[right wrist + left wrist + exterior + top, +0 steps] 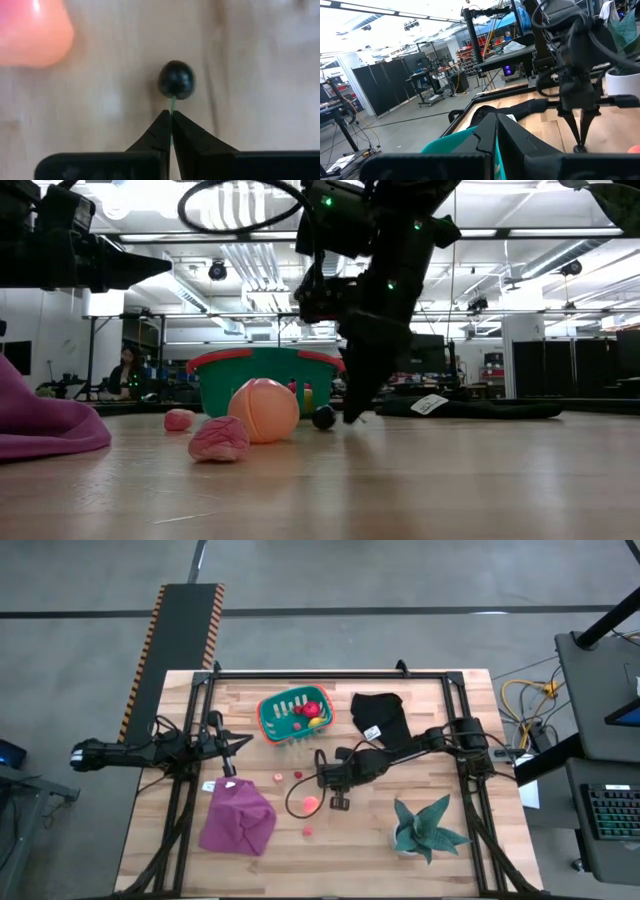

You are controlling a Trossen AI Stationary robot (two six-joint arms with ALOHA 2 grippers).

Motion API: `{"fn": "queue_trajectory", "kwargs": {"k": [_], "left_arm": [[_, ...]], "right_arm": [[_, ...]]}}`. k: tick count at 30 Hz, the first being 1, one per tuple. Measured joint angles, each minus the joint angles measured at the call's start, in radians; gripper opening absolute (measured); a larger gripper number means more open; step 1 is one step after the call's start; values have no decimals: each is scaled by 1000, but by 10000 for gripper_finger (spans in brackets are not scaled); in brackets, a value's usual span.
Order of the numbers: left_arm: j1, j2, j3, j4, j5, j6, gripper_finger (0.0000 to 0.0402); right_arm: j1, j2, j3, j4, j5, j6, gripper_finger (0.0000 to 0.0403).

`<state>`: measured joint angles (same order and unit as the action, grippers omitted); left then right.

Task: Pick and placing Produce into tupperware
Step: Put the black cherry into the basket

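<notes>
the left gripper sat at the left of the high view, its fingers pressed together on nothing, above a crumpled purple cloth. up and right of centre-left stood the teal ribbed plastic tupperware, with red and yellow produce inside. below it, on the pale planked wooden table, lay a smooth round orange fruit and small pink pieces. at centre, the right gripper had its tapered fingers pinched on the thin green stem of a glossy dark round berry. a spiky teal plant stood lower right.
</notes>
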<state>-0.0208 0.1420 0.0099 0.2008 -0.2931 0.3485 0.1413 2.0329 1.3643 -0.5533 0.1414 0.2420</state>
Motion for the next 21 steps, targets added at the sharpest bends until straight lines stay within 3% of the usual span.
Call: {"fn": "queue_trajectory", "kwargs": {"k": [21], "left_arm": [[0, 1, 0, 0, 0, 0, 2]], "right_arm": [[-7, -173, 4, 18, 146, -24, 8]]}}
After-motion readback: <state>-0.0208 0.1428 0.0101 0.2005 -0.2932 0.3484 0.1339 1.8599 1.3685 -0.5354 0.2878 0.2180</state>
